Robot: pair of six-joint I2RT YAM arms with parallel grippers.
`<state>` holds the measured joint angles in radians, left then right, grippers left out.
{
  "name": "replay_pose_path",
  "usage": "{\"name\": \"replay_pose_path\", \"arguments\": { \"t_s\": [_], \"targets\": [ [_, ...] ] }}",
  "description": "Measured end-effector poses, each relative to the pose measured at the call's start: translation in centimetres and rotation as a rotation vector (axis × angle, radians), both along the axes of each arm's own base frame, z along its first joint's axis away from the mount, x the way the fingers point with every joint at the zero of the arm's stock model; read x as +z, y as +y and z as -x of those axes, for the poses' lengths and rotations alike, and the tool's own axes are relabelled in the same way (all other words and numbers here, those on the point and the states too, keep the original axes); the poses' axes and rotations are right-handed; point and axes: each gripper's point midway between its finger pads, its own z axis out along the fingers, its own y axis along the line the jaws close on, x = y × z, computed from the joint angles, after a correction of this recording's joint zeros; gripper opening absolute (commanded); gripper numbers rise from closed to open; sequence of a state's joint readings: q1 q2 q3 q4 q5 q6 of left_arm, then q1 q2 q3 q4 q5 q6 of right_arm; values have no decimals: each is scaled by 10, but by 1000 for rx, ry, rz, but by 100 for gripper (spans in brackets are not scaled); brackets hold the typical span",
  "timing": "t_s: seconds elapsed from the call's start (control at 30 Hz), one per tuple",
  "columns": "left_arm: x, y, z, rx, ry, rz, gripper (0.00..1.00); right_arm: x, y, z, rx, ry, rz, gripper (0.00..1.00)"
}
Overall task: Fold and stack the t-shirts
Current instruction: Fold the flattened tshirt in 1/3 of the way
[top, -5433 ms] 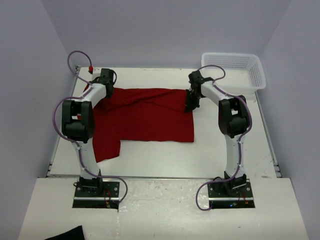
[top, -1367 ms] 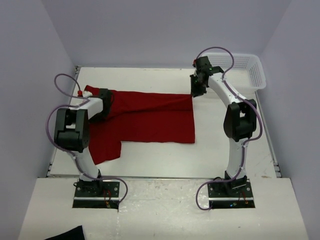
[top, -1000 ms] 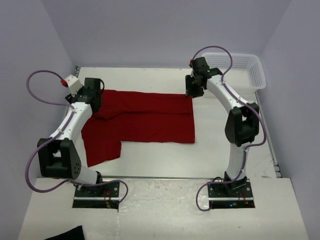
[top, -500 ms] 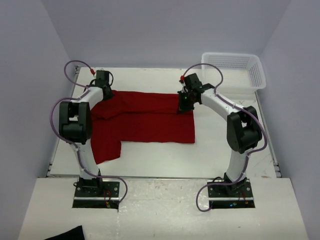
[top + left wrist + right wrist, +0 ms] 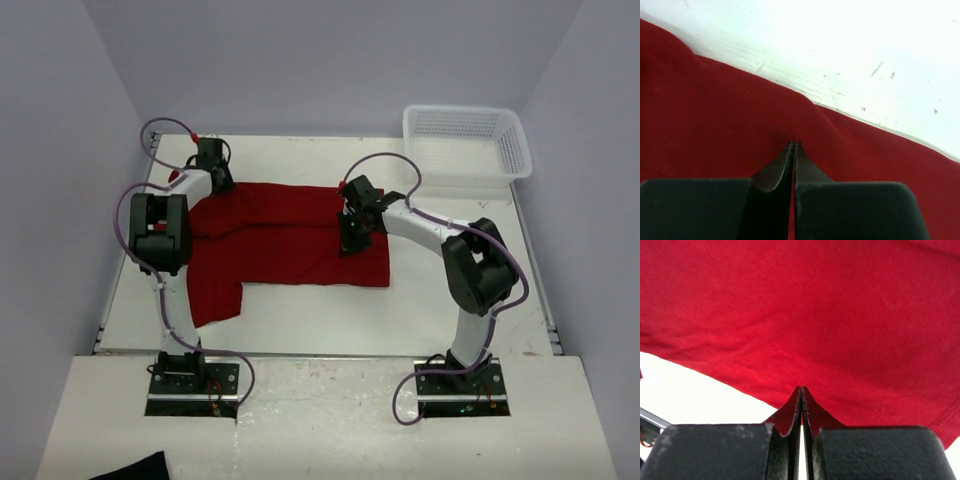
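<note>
Nearest thing is a black cloth scrap (image 5: 135,468) on the ledge in front of the desk (image 5: 330,320), off by the near left corner, well apart from everything else.

The dark red t-shirt (image 5: 290,235) lies flat on the desk, a bit left of the middle. One flap of it hangs down toward the near edge on the left side.

My right gripper (image 5: 349,241) is down on the right part of the shirt, close to its right edge. From the wrist cam the fingers (image 5: 785,417) are pressed tight together, tips right at the hem with white desk showing just beside it. Honestly can't tell if any fabric is caught between them.

My left gripper (image 5: 214,176) is further back, at the shirt's far left corner. Same deal there: fingers (image 5: 775,175) squeezed together, tips sitting on red cloth near its far edge. Again, no idea if it's nipping anything.

Way back in the far right corner sits the white mesh basket (image 5: 465,170), well clear of the shirt.
</note>
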<state>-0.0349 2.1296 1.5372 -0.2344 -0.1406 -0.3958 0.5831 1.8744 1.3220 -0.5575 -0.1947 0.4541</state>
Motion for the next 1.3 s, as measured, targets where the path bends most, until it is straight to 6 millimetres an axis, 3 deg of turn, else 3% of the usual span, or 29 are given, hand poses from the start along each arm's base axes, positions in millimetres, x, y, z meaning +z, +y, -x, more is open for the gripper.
{"name": "replay_pose_path", "arguments": {
  "t_s": [0.1, 0.47, 0.67, 0.93, 1.1, 1.3],
  "targets": [
    [-17, -1, -4, -9, 23, 0, 0, -5, -1, 3, -13, 9, 11, 0],
    [-17, -5, -33, -41, -27, 30, 0, -39, 6, 22, -38, 92, 56, 0],
    [-16, -12, -50, -71, -51, 67, 0, -40, 14, 12, -74, 123, 64, 0],
    [-17, -17, -53, -97, -50, 99, 0, -39, 26, -13, -125, 158, 68, 0],
    [-17, -17, -53, -100, -42, 105, 0, -39, 2, -28, -244, 205, 49, 0],
    [-18, -21, -53, -96, -39, 131, 0, -39, -50, -32, -413, 229, 111, 0]
  ]
}}
